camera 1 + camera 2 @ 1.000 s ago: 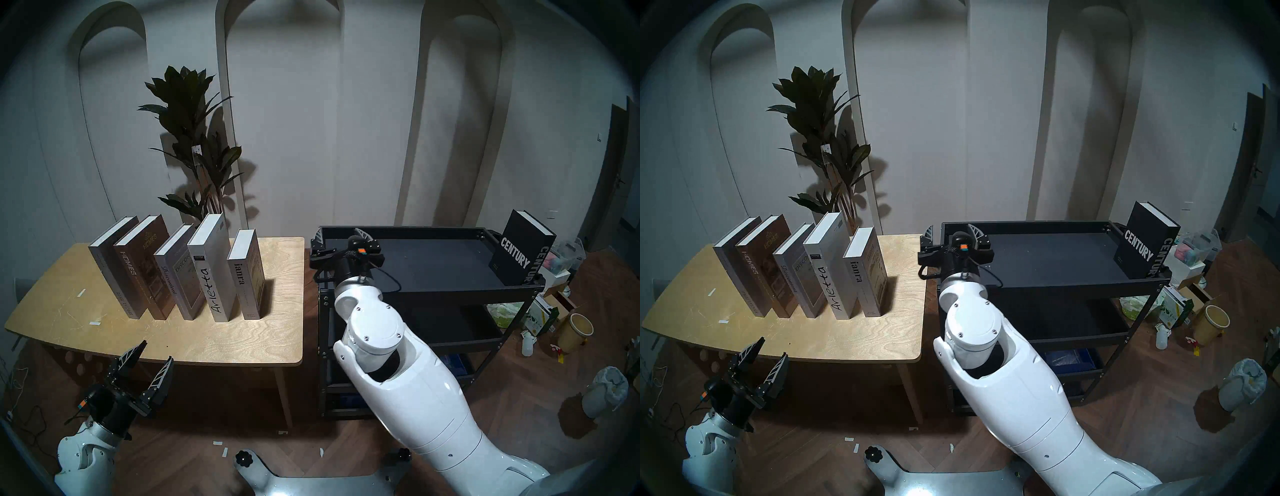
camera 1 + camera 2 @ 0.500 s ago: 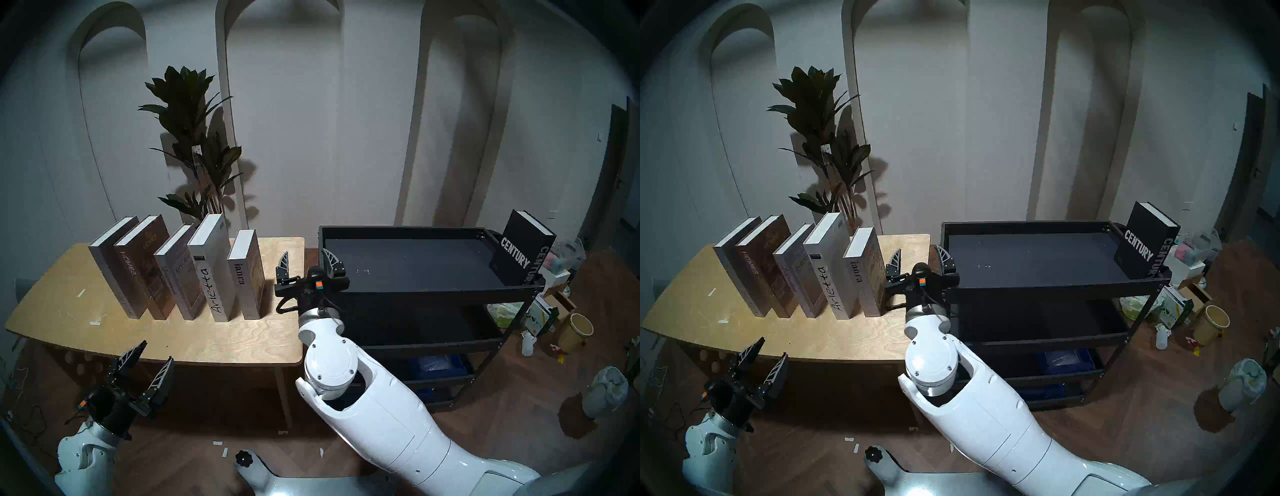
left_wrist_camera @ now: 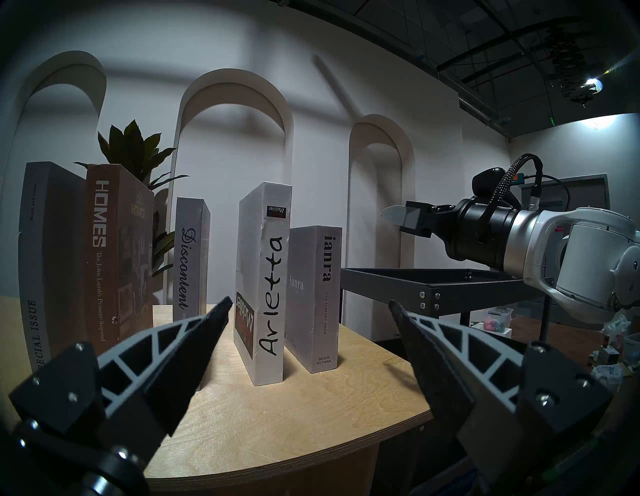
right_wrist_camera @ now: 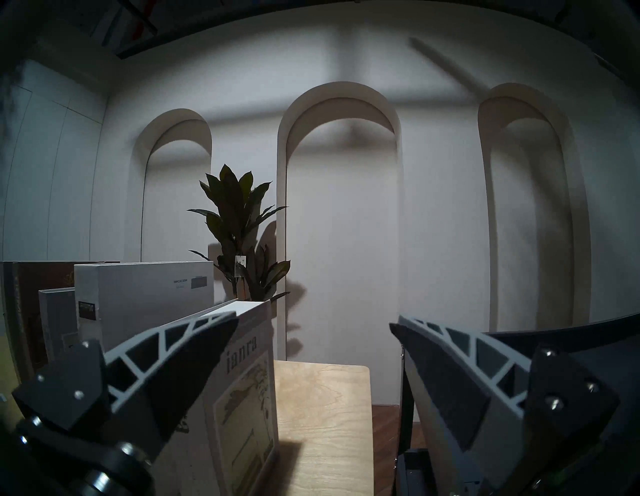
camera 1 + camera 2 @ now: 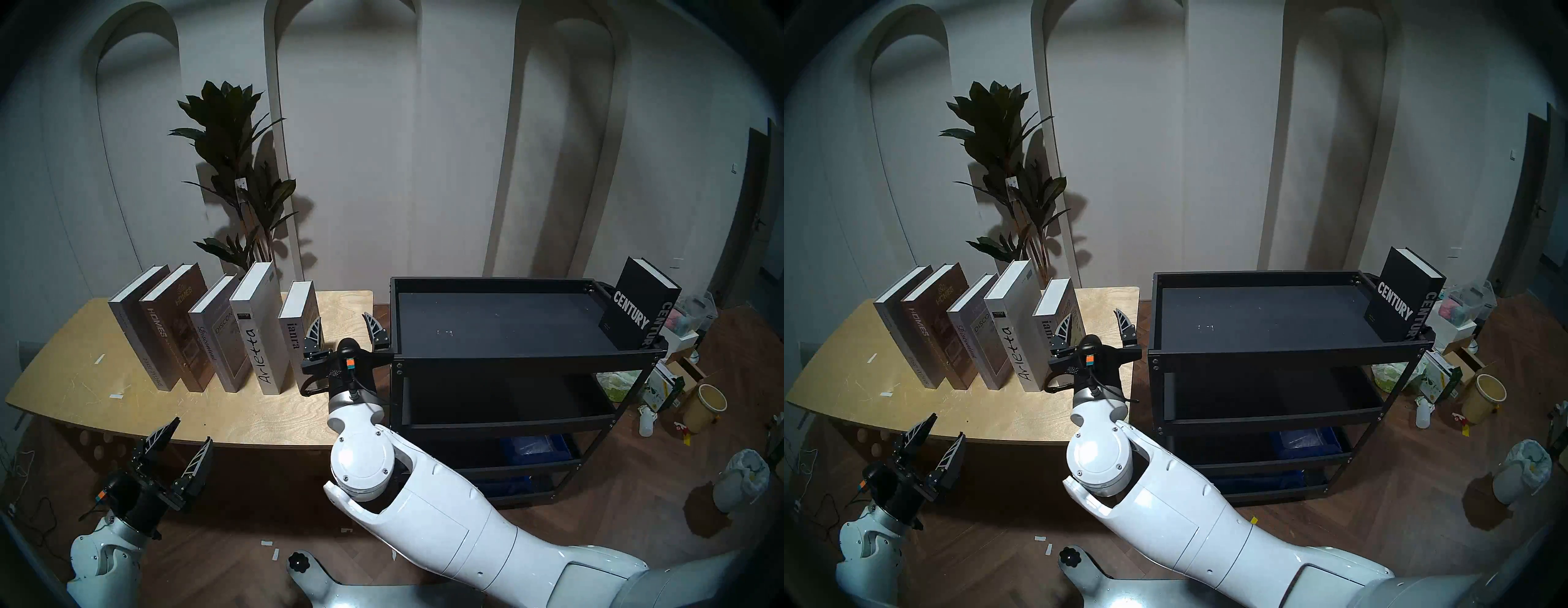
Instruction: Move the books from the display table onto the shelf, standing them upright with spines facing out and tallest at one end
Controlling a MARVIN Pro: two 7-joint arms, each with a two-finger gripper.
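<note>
Five books stand leaning in a row on the display table [image 5: 127,403]: grey "Special Issue" [image 5: 135,331], brown "HOMES" [image 5: 174,327], grey "Discontent" [image 5: 212,335], white "Arletta" [image 5: 259,327] and grey "ianra" [image 5: 297,335]. The black "CENTURY" book [image 5: 636,310] stands upright at the right end of the shelf [image 5: 488,281] top. My right gripper [image 5: 343,325] is open and empty over the table's right end, between "ianra" [image 4: 249,381] and the shelf, with its left finger close beside that book's cover. My left gripper [image 5: 193,431] is open and empty, low before the table's front edge.
A potted plant [image 5: 237,170] stands behind the table. A narrow gap of floor separates table and shelf. A blue crate [image 5: 534,446] sits on a lower shelf tier. A yellow bucket [image 5: 706,405], a white bin [image 5: 742,479] and boxes clutter the floor right of the shelf.
My right arm has swung left and drawn back, from over the shelf's left end to the table's right end beside "ianra". It stayed open. The left arm has not moved.
</note>
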